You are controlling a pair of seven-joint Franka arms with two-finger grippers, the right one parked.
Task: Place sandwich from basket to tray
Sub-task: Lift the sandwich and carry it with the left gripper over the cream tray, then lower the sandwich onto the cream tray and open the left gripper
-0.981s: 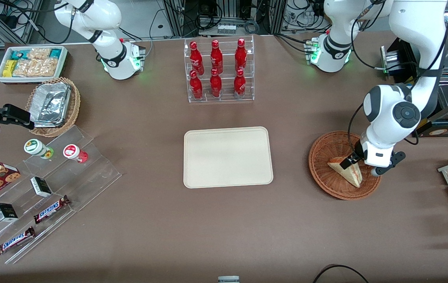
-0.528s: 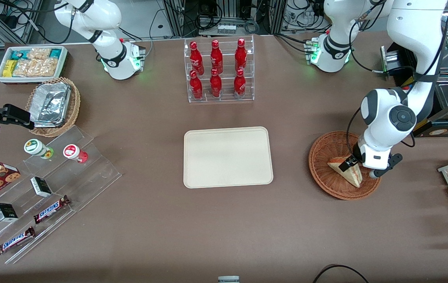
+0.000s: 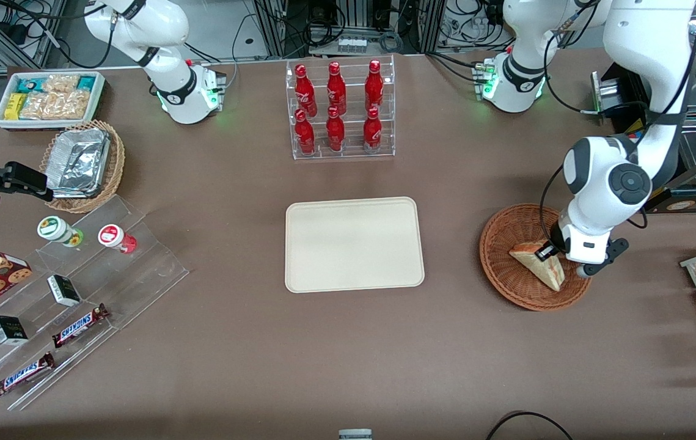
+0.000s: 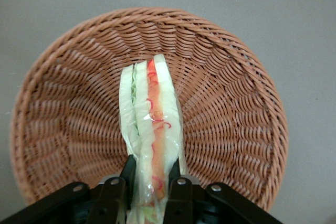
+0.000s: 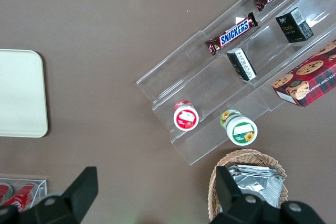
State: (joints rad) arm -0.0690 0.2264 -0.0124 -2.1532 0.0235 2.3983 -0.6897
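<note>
- Change: your gripper [image 4: 148, 182] has clenched its jaws on the sandwich [image 3: 538, 264], and compared with a second ago the wedge sits in about the same place in the basket [image 3: 506, 269]. You can take this as the grasp made, with no clear lift to be seen yet.
- Location: the sandwich is still in the basket, toward the working arm's end of the table [image 3: 348, 354], its lower edge near or touching the weave; which of the two cannot be told.
- Meaning for the task: the pick looks secured, while the carry to the tray [image 3: 305, 269] is not yet done. The tray lies well apart, toward the table's middle.
- Sandwich: triangular wedge, pale soft bread in thin slices, red-orange and green filling lines, wrapped in clear glossy film. It is likely to squash under pressure.
- Basket: round, shallow, reddish-brown wicker, ribbed weave radiating from the centre.
- Tray: flat cream-beige rectangle, rounded corners, low rim, smooth matte face.
- Table: brown, matte surface.
</note>
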